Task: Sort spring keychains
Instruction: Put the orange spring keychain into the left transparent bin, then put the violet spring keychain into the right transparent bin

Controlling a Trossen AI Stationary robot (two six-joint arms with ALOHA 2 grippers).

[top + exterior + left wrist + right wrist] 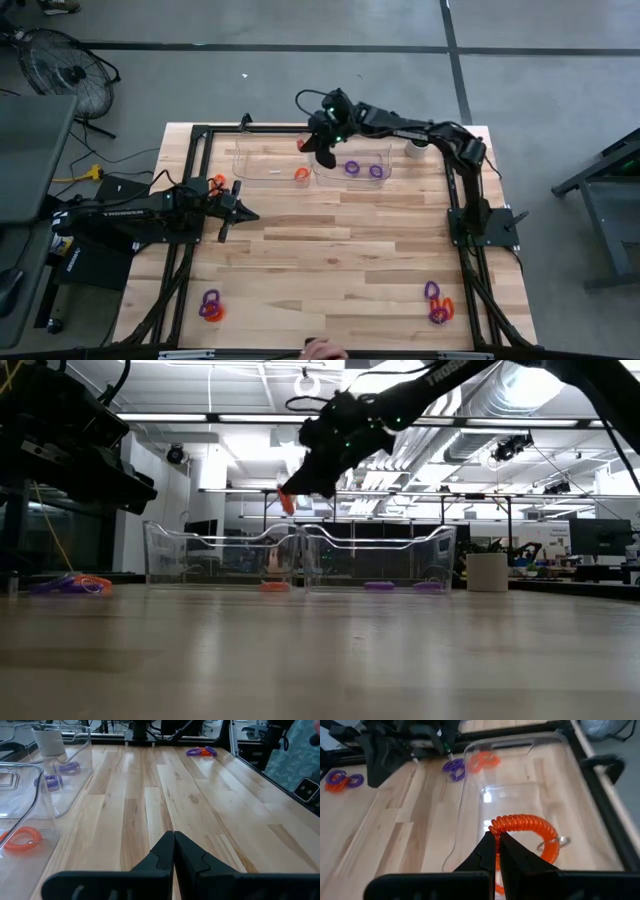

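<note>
While right gripper (497,840) pinches orange keychain (525,827) above clear bin (268,165), left gripper (173,842) pressed together over wooden table (340,260).

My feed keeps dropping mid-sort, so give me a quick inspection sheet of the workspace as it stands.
Surface: wooden table, bare in the middle.
Job's things: left clear bin holds one orange keychain; right clear bin holds two purple keychains. Unsorted clusters lie at the near-left corner, near-right corner and beside the left arm.
Clutter: white cup by the right bin.
Grippers: right claw shut on an orange keychain, raised above the left bin; left claw shut, empty, over the table's left side.
Cables: yellow cable on the floor.
Surroundings: floor fan; a hand at the near edge.
</note>
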